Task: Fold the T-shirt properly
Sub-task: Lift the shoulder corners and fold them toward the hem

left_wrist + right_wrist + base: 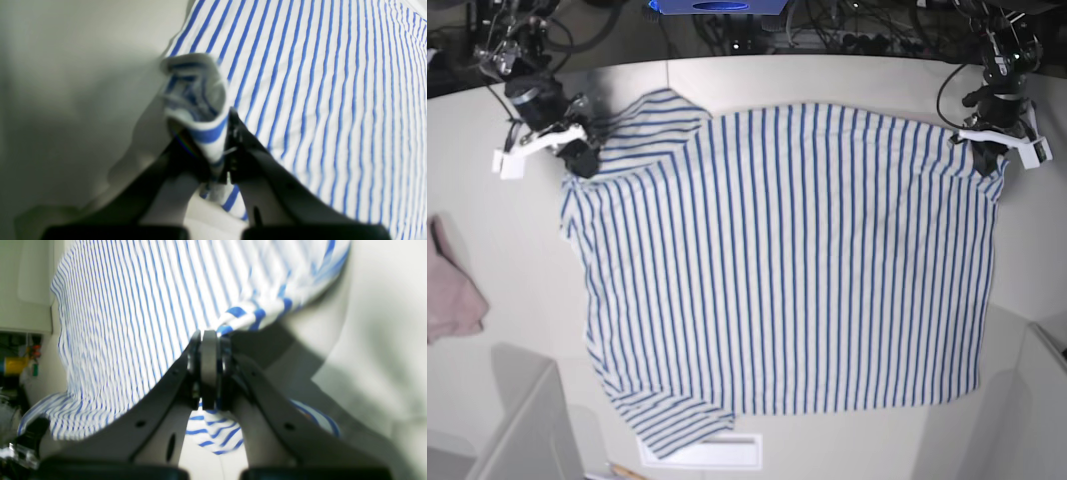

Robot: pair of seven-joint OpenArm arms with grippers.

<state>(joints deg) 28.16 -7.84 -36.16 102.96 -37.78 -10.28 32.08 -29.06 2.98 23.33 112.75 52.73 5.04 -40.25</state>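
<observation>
The T-shirt (787,260), white with thin blue stripes, is spread out with its far edge held up off the table, its sleeves toward the base view's left. My right gripper (582,163) at the upper left is shut on the shirt's edge by the far sleeve; the right wrist view shows its tips (208,340) pinching a fold of striped cloth (133,323). My left gripper (989,158) at the upper right is shut on the shirt's far right corner; the left wrist view shows bunched cloth (200,110) between its fingers (218,140).
A dusty-pink cloth (452,285) lies at the left table edge. Grey bin walls stand at the front left (522,425) and front right (1042,400). Cables and equipment (727,15) line the back edge. A white label (722,452) lies under the near sleeve.
</observation>
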